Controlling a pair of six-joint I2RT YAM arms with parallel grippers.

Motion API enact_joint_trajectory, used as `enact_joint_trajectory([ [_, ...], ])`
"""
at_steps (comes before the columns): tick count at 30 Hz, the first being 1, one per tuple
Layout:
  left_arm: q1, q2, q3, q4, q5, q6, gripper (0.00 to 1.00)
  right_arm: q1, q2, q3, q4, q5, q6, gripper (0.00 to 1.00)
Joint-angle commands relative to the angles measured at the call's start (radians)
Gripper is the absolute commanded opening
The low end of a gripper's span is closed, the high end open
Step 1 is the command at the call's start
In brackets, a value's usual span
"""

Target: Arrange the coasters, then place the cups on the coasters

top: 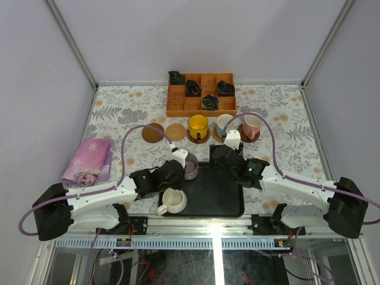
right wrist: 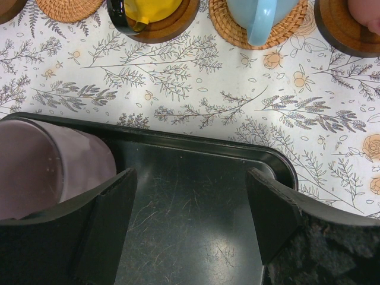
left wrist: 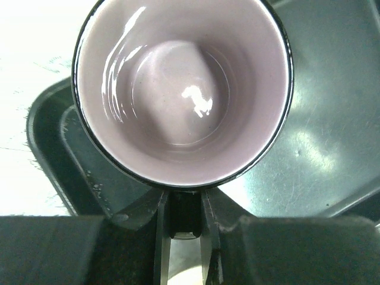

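The mauve cup (top: 191, 166) is held over the left back corner of the black tray (top: 217, 196). My left gripper (top: 181, 162) is shut on its handle. In the left wrist view its glossy inside (left wrist: 181, 89) fills the frame, and the left gripper (left wrist: 184, 208) pinches the dark handle below the rim. The cream cup (top: 173, 202) sits at the tray's front left. The yellow cup (top: 198, 126), blue cup (top: 224, 125) and pink cup (top: 252, 126) each stand on a coaster. A dark coaster (top: 152, 132) and a tan coaster (top: 176, 131) lie bare. My right gripper (right wrist: 190, 214) hangs open over the tray (right wrist: 196, 178).
A wooden compartment box (top: 201, 107) with dark items stands at the back. A pink-purple printed cloth (top: 89, 160) lies at the left. The right wrist view shows the mauve cup (right wrist: 35, 172) just left of the right fingers and the floral tablecloth (right wrist: 196, 89) beyond the tray.
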Motion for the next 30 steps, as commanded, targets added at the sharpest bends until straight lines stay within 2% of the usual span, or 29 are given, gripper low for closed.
enact_joint_trajectory([
  [1, -0.008, -0.081, 0.075, 0.036, -0.156, 0.034, 0.0, 0.008, -0.02, 0.015, 0.032, 0.029, 0.007, 0.81],
  [6, -0.003, -0.077, 0.121, -0.011, -0.322, 0.026, 0.0, 0.008, -0.022, 0.017, 0.044, 0.046, -0.013, 0.81],
  [11, 0.043, -0.02, 0.187, -0.022, -0.412, 0.03, 0.0, 0.008, -0.021, 0.03, 0.056, 0.048, -0.052, 0.8],
  [15, 0.154, 0.017, 0.214, 0.029, -0.367, 0.035, 0.0, 0.008, -0.03, 0.033, 0.058, 0.067, -0.076, 0.8],
  [21, 0.372, 0.089, 0.245, 0.12, -0.209, 0.045, 0.0, 0.007, -0.064, 0.024, 0.069, 0.121, -0.134, 0.8],
  [30, 0.471, 0.269, 0.333, 0.229, -0.11, 0.083, 0.0, 0.003, -0.081, 0.013, 0.114, 0.173, -0.203, 0.78],
])
